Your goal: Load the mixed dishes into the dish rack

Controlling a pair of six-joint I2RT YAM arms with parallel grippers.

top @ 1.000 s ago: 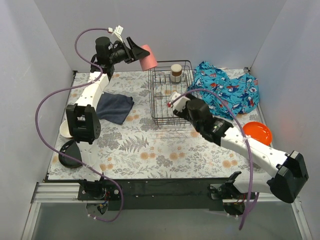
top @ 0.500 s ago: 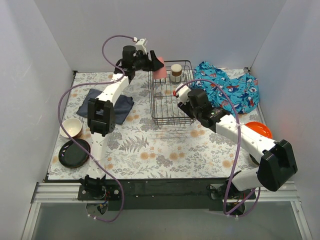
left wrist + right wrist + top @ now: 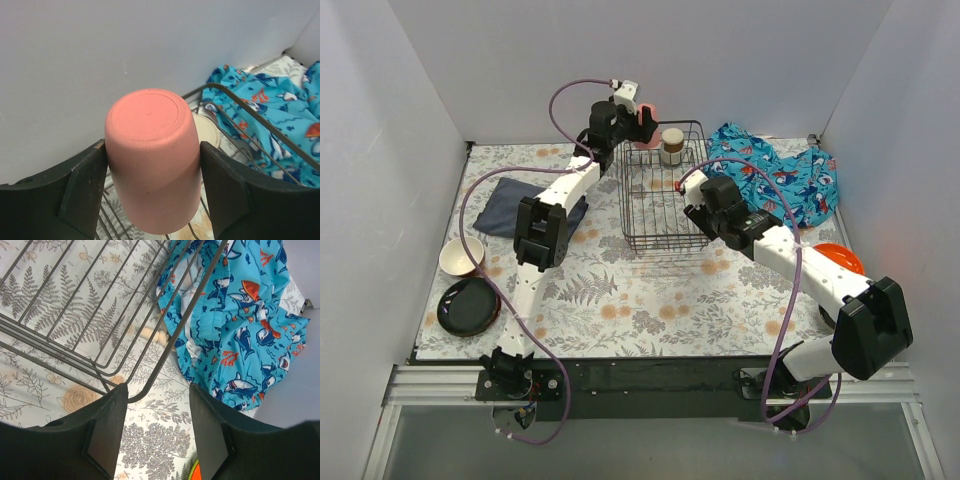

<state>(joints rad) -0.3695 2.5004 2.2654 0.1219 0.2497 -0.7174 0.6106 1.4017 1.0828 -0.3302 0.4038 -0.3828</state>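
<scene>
My left gripper [image 3: 152, 195] is shut on the pink cup [image 3: 152, 155], held bottom-up above the far left corner of the black wire dish rack [image 3: 665, 190]; in the top view the cup [image 3: 646, 122] shows at the gripper [image 3: 642, 125]. A jar with a cream lid stands in the rack's far part [image 3: 205, 131]. My right gripper [image 3: 157, 432] is open and empty over the rack's near right corner [image 3: 150, 375]; in the top view it [image 3: 698, 212] sits at the rack's right side. An orange plate [image 3: 840, 262], a tan bowl [image 3: 461, 256] and a dark plate [image 3: 468, 305] lie on the table.
A blue shark-patterned cloth [image 3: 775, 185] lies right of the rack [image 3: 240, 315]. A dark navy cloth [image 3: 520, 205] lies left of the rack, under my left arm. White walls close the back and sides.
My left arm has swung right with the pink cup, from left of the rack to over its far left corner. My right gripper has moved a little lower at the rack's right side.
</scene>
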